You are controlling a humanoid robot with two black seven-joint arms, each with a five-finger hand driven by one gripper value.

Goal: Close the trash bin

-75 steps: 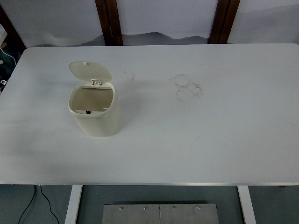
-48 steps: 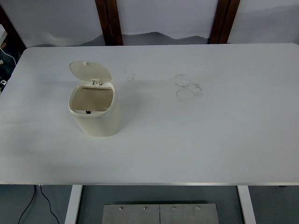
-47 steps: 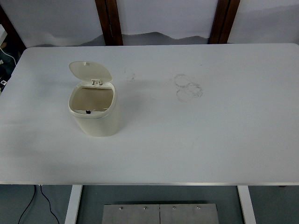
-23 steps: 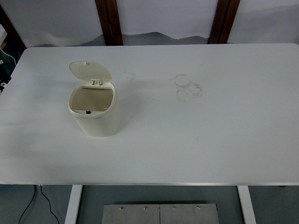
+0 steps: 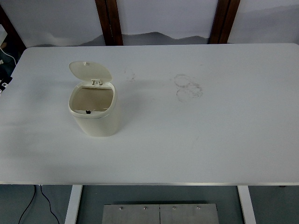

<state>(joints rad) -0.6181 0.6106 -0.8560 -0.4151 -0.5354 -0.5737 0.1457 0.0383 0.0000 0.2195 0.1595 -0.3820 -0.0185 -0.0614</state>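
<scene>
— Where is either hand?
— Only the tip of the left one shows, at the left edge, so their fingers cannot be judged.
— And the trash bin (image 5: 95, 112)?
— Left of centre on the white table (image 5: 210, 135), upright, its lid (image 5: 90, 71) tipped back open.

A white table (image 5: 224, 140) on white legs (image 5: 73, 203) is shown against a pale wall (image 5: 163, 16) crossed by two dark wooden uprights (image 5: 109, 21). Faint ring marks (image 5: 188, 86) are seen on the tabletop. Grey floor (image 5: 275, 205), a black cable (image 5: 32, 200) and a metal plate (image 5: 160, 213) are visible below.
</scene>
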